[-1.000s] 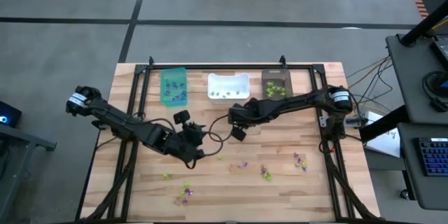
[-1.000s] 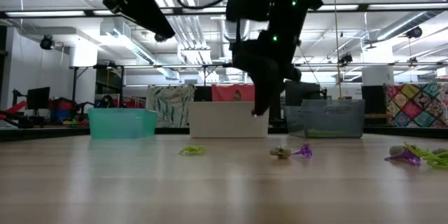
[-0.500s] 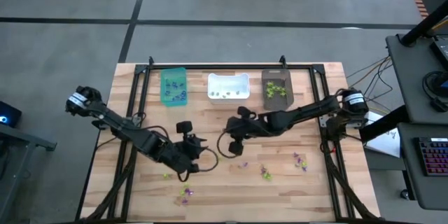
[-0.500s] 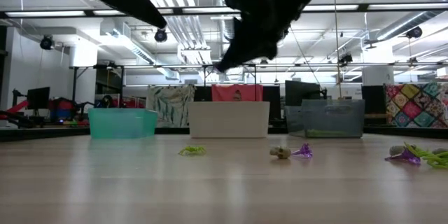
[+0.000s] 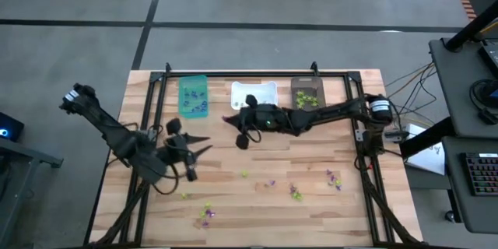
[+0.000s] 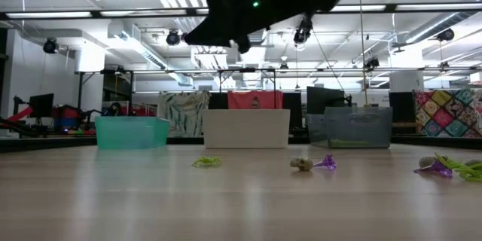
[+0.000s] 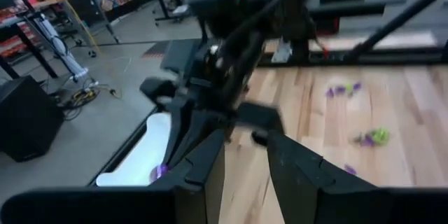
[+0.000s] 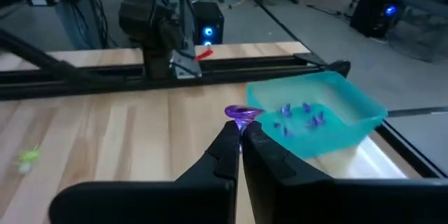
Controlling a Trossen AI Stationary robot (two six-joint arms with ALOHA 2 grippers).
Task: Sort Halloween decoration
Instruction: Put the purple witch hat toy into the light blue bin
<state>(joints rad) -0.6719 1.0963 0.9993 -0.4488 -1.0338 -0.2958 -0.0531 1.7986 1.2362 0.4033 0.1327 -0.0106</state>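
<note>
Wooden slats form the pale table top [image 5: 311, 156], ringed by a black metal frame, with a bright workshop visible beyond it in the low view.

Nearest the front edge, tiny plastic Halloween trinkets lie scattered loose on the wood: a purple and lime-green cluster [image 5: 206, 215] at the front left, a purple and green group [image 5: 296, 193] toward the middle, another purple group [image 5: 334, 177] to the right, and a single lime-green piece [image 5: 243, 174] further in.

Above the left half of the table hangs the left gripper [image 5: 198, 149], its 2 dark fingers [image 7: 203, 164] standing partly apart with, as far as the blurred wrist view shows, nothing between them.

Further back, the right gripper [image 5: 231, 119] reaches across from the right side toward the bins, its fingers [image 8: 227, 150] pinched together on a small purple trinket [image 8: 243, 113] at their tips, raised above the table.

Along the far edge stand 3 rectangular bins in a row: a teal plastic bin [image 5: 193, 95] holding purple pieces, a white bin [image 5: 264, 87], and a dark brown bin [image 5: 307, 93] holding lime-green pieces.
</note>
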